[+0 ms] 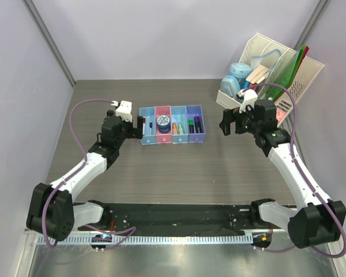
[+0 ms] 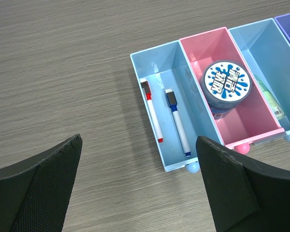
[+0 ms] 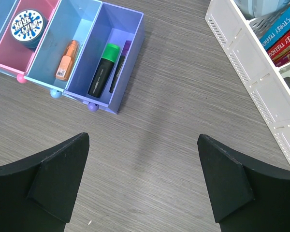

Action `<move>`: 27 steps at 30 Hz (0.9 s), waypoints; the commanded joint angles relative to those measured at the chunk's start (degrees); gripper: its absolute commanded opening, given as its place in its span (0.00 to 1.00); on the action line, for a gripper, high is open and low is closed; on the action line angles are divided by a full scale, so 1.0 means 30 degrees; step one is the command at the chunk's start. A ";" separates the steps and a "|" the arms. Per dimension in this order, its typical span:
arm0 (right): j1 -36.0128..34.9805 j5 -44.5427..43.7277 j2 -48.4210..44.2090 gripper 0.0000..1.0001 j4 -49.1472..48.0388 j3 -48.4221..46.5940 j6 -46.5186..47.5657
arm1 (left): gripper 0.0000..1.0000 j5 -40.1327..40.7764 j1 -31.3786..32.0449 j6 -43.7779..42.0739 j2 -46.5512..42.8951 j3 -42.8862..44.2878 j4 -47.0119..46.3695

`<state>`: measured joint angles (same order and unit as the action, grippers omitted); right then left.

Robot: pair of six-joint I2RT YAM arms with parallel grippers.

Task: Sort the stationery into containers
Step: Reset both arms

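Fingers gape near four trays, two markers, one roll.

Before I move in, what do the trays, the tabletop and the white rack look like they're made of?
Trays: probably thin moulded plastic, glossy and slightly translucent; the walls catch light and the colour looks see-through.
Table: grey wood-grain surface, matte; possibly laminate rather than solid wood, the look leaves that open.
White rack: seemingly rigid plastic, smooth satin finish, with rows of small moulded slots.

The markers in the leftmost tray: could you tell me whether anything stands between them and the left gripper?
Nothing visible does: the red-capped marker and blue-capped marker lie uncovered in the light blue tray, ahead of the open left gripper.
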<state>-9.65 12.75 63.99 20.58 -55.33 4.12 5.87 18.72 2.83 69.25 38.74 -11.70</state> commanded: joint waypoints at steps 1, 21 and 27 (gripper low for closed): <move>-0.0094 -0.0032 -0.0587 0.99 -0.0941 0.0045 -0.0231 | 1.00 -0.0228 -0.0088 0.0023 -0.0203 -0.0081 -0.1284; -0.0094 -0.0091 -0.0587 1.00 -0.0970 0.0074 -0.0524 | 1.00 -0.0287 -0.0088 -0.0094 -0.0233 -0.0228 -0.1401; -0.0065 -0.0033 -0.0616 1.00 -0.1000 0.0104 -0.0524 | 1.00 -0.0257 -0.0088 -0.0123 -0.0262 -0.0258 -0.1431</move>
<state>-9.65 12.75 63.99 20.56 -55.31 2.87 5.32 18.72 2.59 69.25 38.20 -12.40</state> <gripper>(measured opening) 0.996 0.997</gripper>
